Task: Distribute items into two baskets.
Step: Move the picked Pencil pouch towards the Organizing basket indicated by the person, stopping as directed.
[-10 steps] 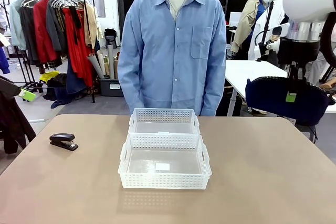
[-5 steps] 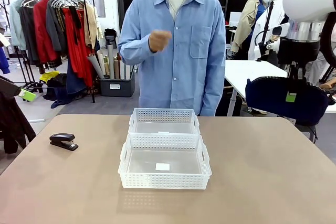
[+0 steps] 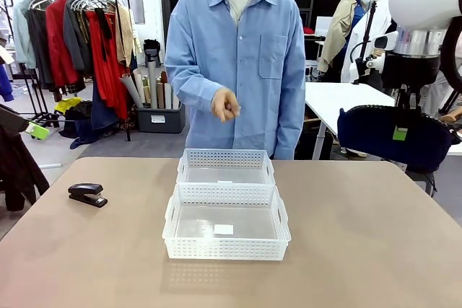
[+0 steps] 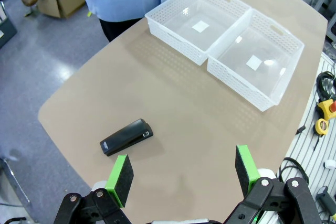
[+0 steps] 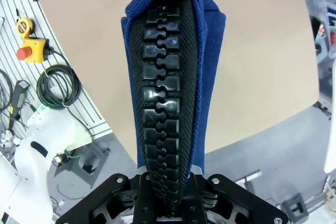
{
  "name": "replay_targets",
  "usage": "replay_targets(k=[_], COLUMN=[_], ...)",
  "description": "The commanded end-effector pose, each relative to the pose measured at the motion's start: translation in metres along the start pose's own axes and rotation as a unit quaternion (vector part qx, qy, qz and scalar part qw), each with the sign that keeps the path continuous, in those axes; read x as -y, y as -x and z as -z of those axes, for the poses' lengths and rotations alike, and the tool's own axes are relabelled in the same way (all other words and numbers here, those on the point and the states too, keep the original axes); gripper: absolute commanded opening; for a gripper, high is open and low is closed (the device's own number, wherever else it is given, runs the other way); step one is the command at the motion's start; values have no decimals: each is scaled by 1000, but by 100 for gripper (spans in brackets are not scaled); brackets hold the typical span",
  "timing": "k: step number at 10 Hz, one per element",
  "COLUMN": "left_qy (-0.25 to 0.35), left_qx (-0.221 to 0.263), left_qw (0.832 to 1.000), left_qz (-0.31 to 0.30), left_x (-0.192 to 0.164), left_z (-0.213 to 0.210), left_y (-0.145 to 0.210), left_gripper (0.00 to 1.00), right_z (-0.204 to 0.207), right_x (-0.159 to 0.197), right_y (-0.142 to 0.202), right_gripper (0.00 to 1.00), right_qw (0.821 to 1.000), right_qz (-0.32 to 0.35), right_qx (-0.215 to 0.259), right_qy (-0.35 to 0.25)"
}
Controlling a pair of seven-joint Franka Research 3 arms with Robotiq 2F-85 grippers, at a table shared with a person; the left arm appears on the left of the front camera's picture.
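My right gripper (image 3: 400,132) is clamped tight on the dark navy pouch (image 3: 368,135), which I hold up in the air off the right side of the table (image 3: 361,236), by the middle of its zipped top edge and well apart from both baskets. Along my right wrist the pouch (image 5: 168,87) reaches out from between my fingers, a black ridged strip running down its nearer edge, with the tabletop far beneath it. My left gripper (image 4: 182,167) hangs high over the table's left part with its green pads (image 4: 121,174) spread wide, the bare tabletop showing between them. The small black stapler (image 4: 126,137) lies flat below, just beyond my left pad in that view; from the front the stapler (image 3: 87,194) sits near the table's left edge, well apart from the baskets. The two white baskets stand touching, long side to long side, in the middle of the table – one basket (image 3: 226,249) nearer me, the other basket (image 3: 225,157) behind it on the person's side, each with a small white label on its floor. The person (image 3: 245,55) in a blue shirt stands at the far edge, one hand (image 3: 225,104) raised before the chest, above the farther basket.
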State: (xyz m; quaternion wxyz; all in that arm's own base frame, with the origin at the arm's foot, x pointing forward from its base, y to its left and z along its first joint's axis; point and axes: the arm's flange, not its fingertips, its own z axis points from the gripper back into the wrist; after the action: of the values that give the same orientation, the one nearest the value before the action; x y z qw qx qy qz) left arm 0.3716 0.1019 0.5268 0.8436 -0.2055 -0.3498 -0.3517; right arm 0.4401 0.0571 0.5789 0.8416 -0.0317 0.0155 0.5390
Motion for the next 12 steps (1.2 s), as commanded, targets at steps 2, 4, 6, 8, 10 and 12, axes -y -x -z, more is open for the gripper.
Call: replay_targets(k=[2,4,6,8,10,12], left_qy=[5,5,5,5,5,5], left_qx=[10,10,10,10,10,10], left_qw=[1000,1000,1000,1000,1000,1000], left_qz=[5,5,5,5,5,5], left_x=[-1,-1,-1,-1,-1,-1], left_z=[-1,-1,-1,-1,-1,-1], left_y=[1,1,1,1,1,1], left_gripper=[100,100,100,100,100,100], right_z=[-3,-3,-3,-3,-3,-3], right_x=[1,1,1,1,1,1], right_y=[-1,-1,-1,-1,-1,-1], right_gripper=[0,0,0,0,0,0], right_qw=[1000,1000,1000,1000,1000,1000], right_qz=[-1,-1,-1,-1,-1,-1], right_qx=[0,0,0,0,0,0], right_qy=[11,11,11,11,11,11])
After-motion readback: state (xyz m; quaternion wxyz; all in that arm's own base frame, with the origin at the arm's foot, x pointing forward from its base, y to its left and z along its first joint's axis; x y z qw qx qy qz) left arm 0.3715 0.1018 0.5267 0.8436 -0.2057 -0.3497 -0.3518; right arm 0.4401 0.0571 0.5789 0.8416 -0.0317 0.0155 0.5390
